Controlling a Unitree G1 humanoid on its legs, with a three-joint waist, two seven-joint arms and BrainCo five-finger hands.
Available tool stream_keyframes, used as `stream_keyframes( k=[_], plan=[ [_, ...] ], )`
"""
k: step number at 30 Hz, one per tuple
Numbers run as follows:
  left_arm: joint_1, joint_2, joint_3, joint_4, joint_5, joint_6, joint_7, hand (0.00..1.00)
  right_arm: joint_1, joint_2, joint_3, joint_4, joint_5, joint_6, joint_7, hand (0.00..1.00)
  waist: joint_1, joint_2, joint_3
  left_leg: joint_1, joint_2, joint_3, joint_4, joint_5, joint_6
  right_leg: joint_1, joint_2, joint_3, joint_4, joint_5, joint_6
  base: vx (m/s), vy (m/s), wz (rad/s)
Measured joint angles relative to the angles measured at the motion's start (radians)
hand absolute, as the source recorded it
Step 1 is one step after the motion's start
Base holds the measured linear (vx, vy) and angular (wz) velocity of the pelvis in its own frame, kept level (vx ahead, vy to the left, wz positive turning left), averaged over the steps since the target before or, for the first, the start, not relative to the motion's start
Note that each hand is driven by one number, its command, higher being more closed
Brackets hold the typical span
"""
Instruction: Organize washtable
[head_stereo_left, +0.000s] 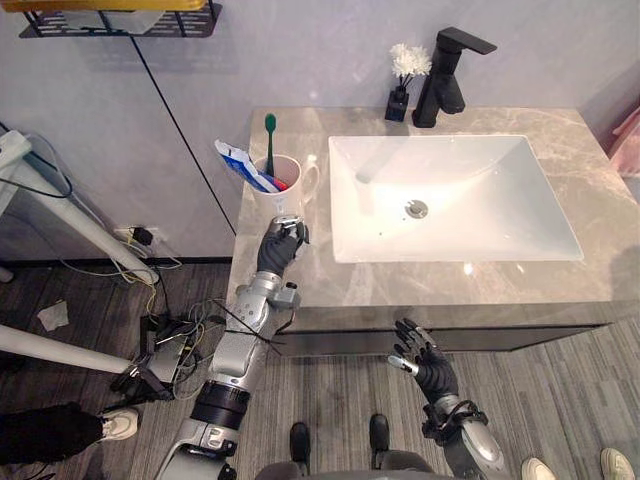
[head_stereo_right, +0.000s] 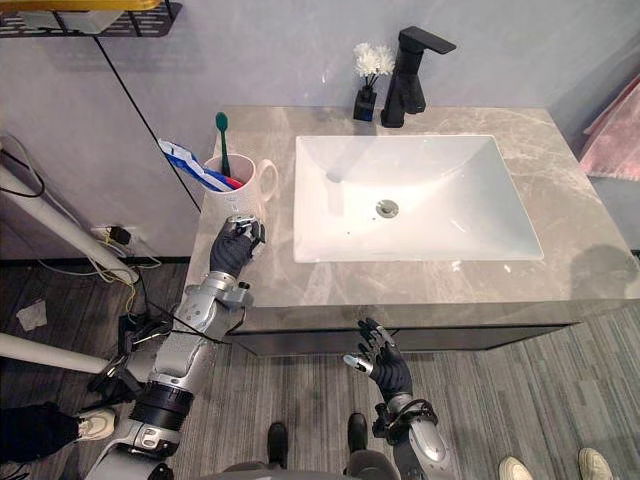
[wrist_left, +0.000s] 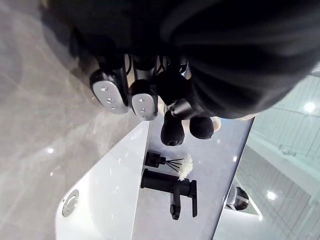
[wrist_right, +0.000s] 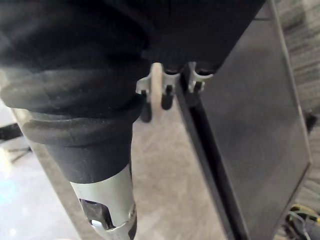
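The white mug (head_stereo_left: 285, 180) with a toothbrush (head_stereo_left: 269, 130) and toothpaste tube (head_stereo_left: 238, 164) stands at the worktop's (head_stereo_left: 420, 280) left end, beside the sink (head_stereo_left: 480, 215). The left hand (head_stereo_left: 281, 243) sits just below it in the frame, fingers curled on nothing. The right hand (head_stereo_left: 425, 362), fingers spread, hangs at lower centre.

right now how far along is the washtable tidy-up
Looks done: the green toothbrush and toothpaste tube stand in the white mug on the counter.
In hand: nothing clearly. The left robot hand sits just in front of the mug; contact can't be judged. The right robot hand hangs open below the counter's front edge.
Left: probably just placing the mug.
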Motion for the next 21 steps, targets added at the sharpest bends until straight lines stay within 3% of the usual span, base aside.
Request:
stream_keyframes(
  k=[21],
  plan=[
    [-0.068,0.038,-0.023,0.058,0.027,-0.004,-0.015,1.0,0.011,-0.008,0.011,-0.02,0.001,-0.001,0.001,0.0,-0.002,-0.003,0.008,0.003,-0.001,0.001,0.0,0.003,0.005,0.004,-0.002,-0.003,-0.001,0.0,0.0,0.0,0.0,0.0]
  ],
)
